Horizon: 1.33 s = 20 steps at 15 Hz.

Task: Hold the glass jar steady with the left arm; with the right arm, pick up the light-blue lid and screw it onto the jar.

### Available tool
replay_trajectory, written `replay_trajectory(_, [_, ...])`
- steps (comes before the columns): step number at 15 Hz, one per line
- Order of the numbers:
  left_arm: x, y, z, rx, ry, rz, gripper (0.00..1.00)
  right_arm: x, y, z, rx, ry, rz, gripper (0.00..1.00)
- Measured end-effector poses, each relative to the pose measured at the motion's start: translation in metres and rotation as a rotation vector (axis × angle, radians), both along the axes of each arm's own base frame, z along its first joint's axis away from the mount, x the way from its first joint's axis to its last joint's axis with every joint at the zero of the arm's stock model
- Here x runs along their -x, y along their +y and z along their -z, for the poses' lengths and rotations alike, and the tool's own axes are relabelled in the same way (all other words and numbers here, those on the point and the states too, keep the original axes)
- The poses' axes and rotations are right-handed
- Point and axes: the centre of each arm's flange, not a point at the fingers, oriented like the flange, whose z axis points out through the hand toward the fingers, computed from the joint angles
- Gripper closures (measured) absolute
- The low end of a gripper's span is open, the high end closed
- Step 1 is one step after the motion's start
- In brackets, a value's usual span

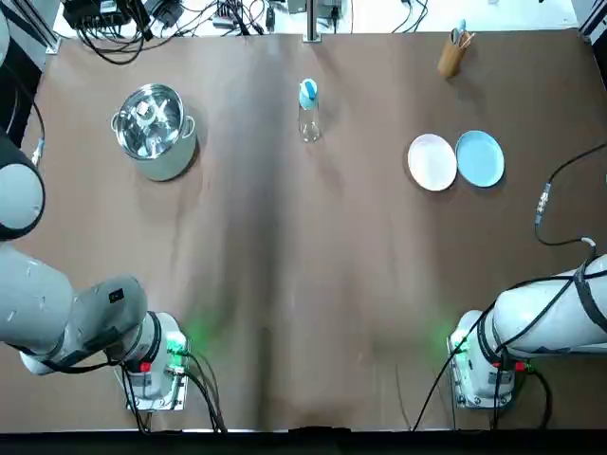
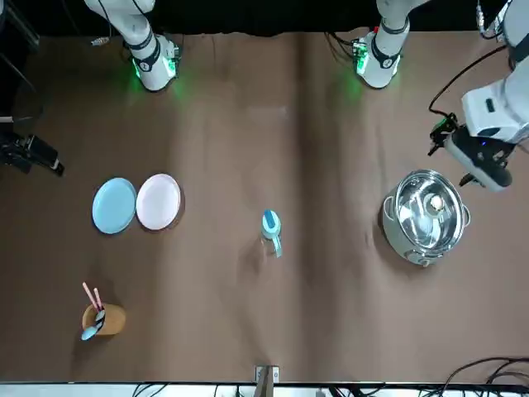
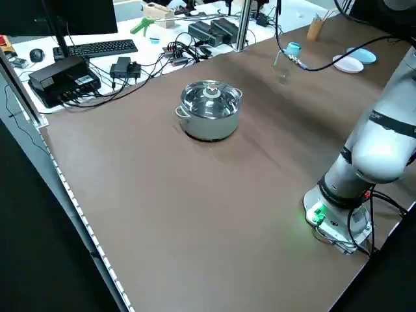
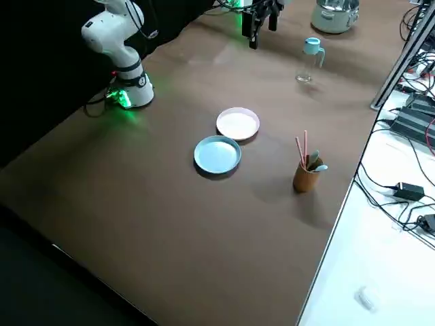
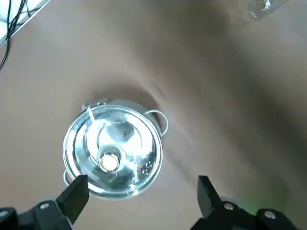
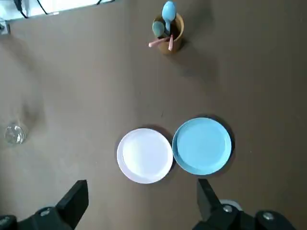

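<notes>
Jar (image 1: 309,123), near the far edge of the counter (image 1: 285,303), is judged fragile and slippery; to be gripped mid-body. Left hand (image 5: 141,187) and right hand (image 6: 141,188) are released.

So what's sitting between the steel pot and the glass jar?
Nothing: in the top view, only bare table lies between the pot and the jar.

My left end effector (image 5: 141,188) hung high above the counter (image 1: 303,284), facing straight down, its two fingers (image 5: 76,191) spread wide apart. My right end effector (image 6: 141,189) hung the same way on the other side (fingers (image 6: 204,191) just as far apart). My left arm (image 1: 66,313) and right arm (image 1: 550,318) were held out over the counter.
</notes>
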Motion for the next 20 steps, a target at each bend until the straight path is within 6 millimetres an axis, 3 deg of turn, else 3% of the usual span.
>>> replay_trajectory(3, [-0.009,-0.027,-0.001,-0.044,0.050,-0.076,0.00,0.002,-0.006,0.024,0.002,0.056,0.008,0.00])
replay_trajectory(5, [-0.017,-0.034,0.000,-0.049,0.061,-0.147,0.00,0.002,-0.012,0.036,0.003,0.075,0.004,0.00])
replay_trajectory(12, [-0.026,0.015,-0.002,0.016,0.090,-0.411,0.00,0.000,-0.015,0.045,0.053,0.065,-0.074,0.00])
replay_trajectory(16, [-0.027,0.011,0.000,-0.006,0.086,-0.424,0.00,-0.001,-0.020,0.044,-0.016,0.050,-0.051,0.00])
replay_trajectory(20, [-0.042,0.016,0.005,-0.095,-0.007,-0.460,0.00,-0.001,-0.021,0.044,-0.021,0.049,-0.050,0.00])
